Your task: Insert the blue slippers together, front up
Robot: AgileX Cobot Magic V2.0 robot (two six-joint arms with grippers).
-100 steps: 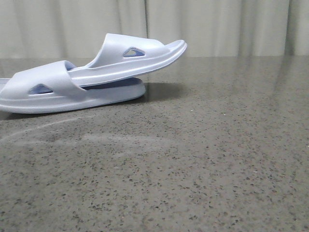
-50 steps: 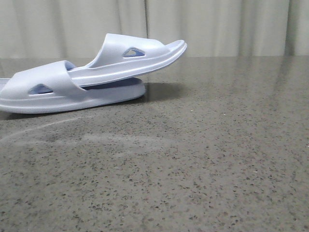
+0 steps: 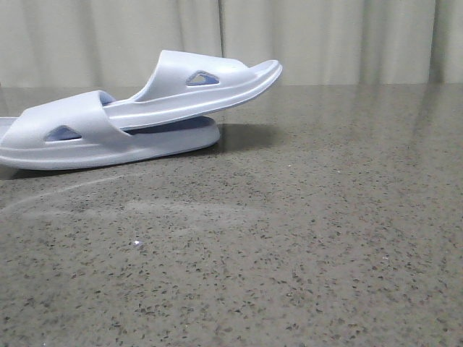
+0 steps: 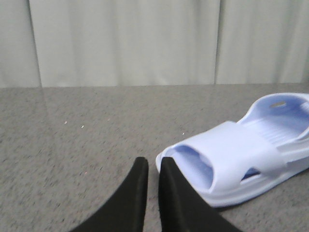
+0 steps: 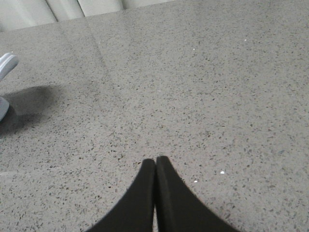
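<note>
In the front view the two blue slippers lie at the far left of the table. The lower slipper [image 3: 108,148] rests flat. The upper slipper [image 3: 202,83] is pushed under the lower one's strap [image 3: 69,119] and tilts up to the right. Neither gripper shows in the front view. In the left wrist view my left gripper [image 4: 153,162] is empty, its fingers nearly together, just beside the open end of a slipper [image 4: 241,154]. In the right wrist view my right gripper [image 5: 155,159] is shut and empty above bare table, with a slipper tip [image 5: 6,63] at the frame's edge.
The speckled grey stone tabletop [image 3: 304,238] stretches to the right and front of the slippers. A pale curtain [image 3: 325,36] hangs behind the table's far edge. The slippers cast a shadow [image 5: 34,99] on the table.
</note>
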